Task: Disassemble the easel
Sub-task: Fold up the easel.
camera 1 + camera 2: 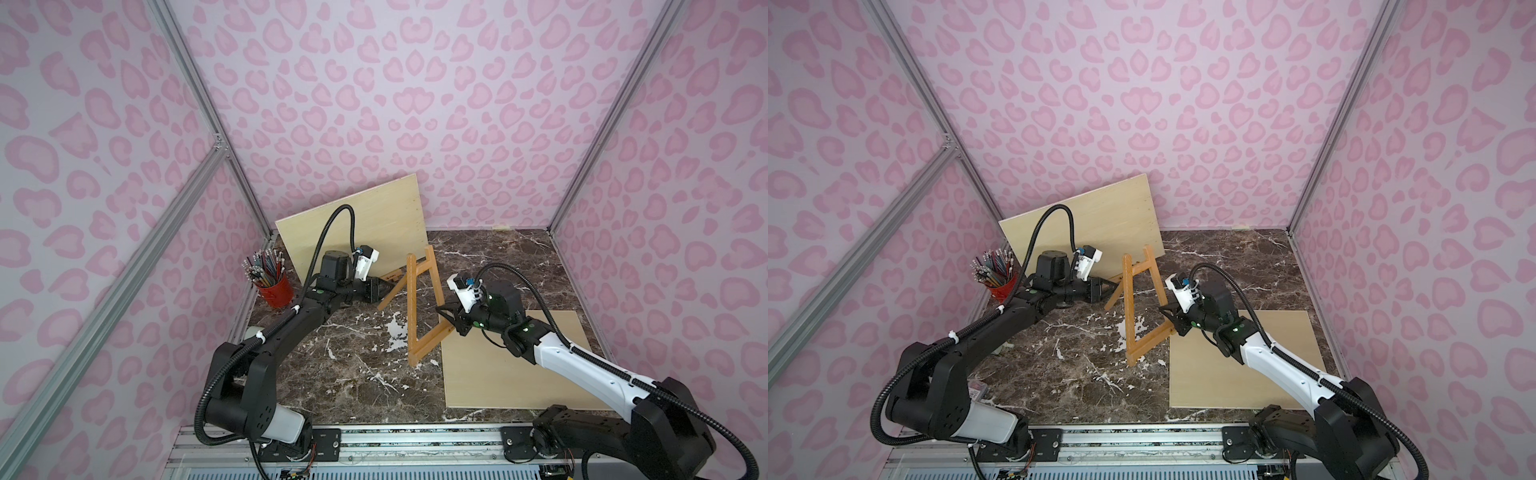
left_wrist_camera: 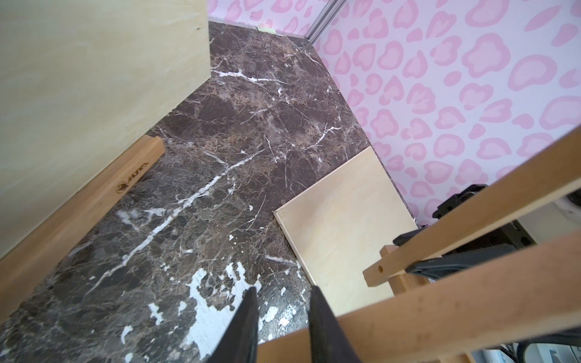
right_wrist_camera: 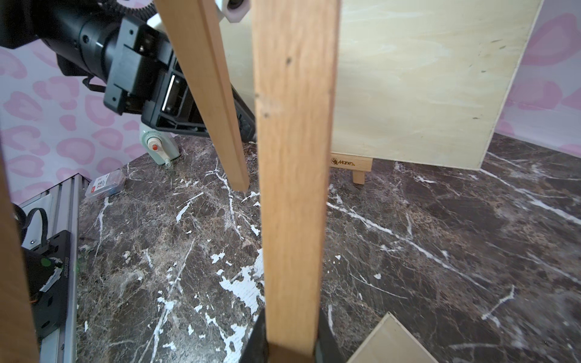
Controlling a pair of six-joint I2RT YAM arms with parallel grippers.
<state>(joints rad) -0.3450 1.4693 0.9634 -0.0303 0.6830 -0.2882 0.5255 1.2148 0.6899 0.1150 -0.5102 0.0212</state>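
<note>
So the orange-brown wooden A-frame easel is held up in the air above mid-bench between the 2 arms. The bit that matters is its thin rear prop leg. It slants down and away from the frame toward the left arm, so its long axis runs diagonally right across the mouth of the left tool. The left arm is clearly nearer to that leg. In the left wrist view the 2 black fingers sit either side of the wood, narrow, but I can't tell if they're actually pinching it. The right tool is clamped on the right-hand upright, low down by the ledge, holding the frame up. The surface is a dark brown marble-look bench, hard and slick. Room's tight. A pale plywood board rests on another easel in front of the pink spotted back wall just behind the left tool, and a red cup of pencils sits near that arm. Another flat plywood sheet lies under the right arm.
</note>
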